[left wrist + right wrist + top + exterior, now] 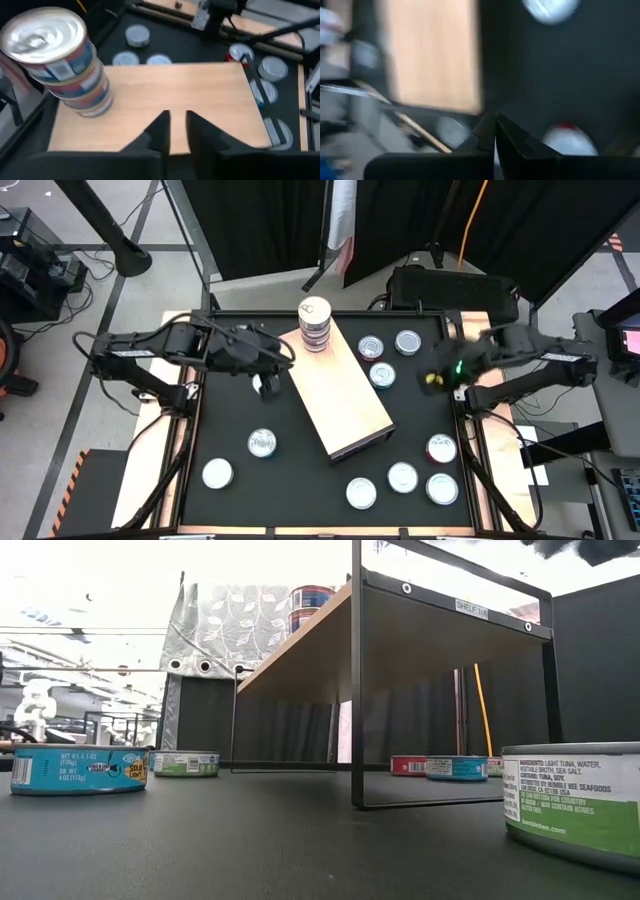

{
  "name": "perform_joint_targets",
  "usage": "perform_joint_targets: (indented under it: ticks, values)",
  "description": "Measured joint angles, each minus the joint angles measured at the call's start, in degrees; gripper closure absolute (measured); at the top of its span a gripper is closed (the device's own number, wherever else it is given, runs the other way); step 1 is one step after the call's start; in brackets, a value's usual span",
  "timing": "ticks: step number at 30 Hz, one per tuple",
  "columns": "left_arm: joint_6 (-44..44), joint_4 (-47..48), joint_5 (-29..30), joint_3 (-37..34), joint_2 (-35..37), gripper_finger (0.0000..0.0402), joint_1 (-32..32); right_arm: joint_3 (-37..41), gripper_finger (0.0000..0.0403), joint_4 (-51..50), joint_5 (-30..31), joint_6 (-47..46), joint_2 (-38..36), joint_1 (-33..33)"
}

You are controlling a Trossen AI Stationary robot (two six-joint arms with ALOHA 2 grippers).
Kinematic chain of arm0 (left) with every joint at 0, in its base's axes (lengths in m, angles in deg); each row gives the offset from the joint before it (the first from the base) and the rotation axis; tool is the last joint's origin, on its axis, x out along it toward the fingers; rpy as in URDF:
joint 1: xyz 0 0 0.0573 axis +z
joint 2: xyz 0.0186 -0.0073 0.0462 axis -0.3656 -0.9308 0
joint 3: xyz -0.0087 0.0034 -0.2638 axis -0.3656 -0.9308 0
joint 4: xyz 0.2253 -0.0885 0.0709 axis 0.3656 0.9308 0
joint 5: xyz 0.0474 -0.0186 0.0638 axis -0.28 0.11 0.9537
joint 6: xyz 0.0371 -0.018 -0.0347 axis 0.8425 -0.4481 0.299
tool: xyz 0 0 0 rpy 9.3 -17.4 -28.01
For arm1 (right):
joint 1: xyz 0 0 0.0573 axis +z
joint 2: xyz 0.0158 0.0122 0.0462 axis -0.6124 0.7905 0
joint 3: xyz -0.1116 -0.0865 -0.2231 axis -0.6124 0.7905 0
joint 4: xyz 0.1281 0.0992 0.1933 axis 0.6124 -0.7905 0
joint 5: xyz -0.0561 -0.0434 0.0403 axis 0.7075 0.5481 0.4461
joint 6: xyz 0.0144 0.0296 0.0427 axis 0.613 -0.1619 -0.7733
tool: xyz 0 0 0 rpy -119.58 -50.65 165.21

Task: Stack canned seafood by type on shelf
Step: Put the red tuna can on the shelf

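The shelf is a pale wood board on a black wire frame, lying aslant mid-table. A stack of several tins stands on its far end and also shows in the left wrist view. Loose tins rest on the black tabletop: three right of the shelf, two near left, several near right. My left gripper hovers at the shelf's left edge, fingers a little apart and empty. My right gripper hangs over the table's right side, shut and empty.
In the low view the shelf top sits well above the table on thin black legs, with tins standing near the camera. A raised frame borders the table.
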Motion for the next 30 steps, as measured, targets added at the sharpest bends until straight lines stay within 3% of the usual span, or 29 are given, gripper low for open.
perform_joint_targets:
  ticks: [4, 10, 17, 24, 30]
  values:
    - [-1.3, 0.3, -0.6, -0.5, 0.0, 0.0394, -2.3, 3.2, 0.0399, -5.0, 0.7, -7.8, 3.1, 8.1]
    - [-4.9, -0.4, -1.1, -0.5, 0.0, 0.0385, -7.9, 13.3, 0.0399, 0.5, 0.7, -25.6, 7.4, 17.0]
    - [-6.1, 0.4, -1.1, -0.5, 0.0, 0.0391, -14.5, 25.7, 0.0399, 15.3, -3.2, -31.4, 9.1, 24.6]
    - [-9.0, 3.7, -1.1, -0.5, 0.0, 0.0391, -18.6, 31.5, 0.0402, 25.8, -0.3, -42.1, 9.2, 32.6]
    - [-9.1, 4.4, -1.1, -0.5, 0.0, 0.0391, -19.7, 32.1, 0.0402, 24.1, -0.3, -48.3, 11.9, 36.6]
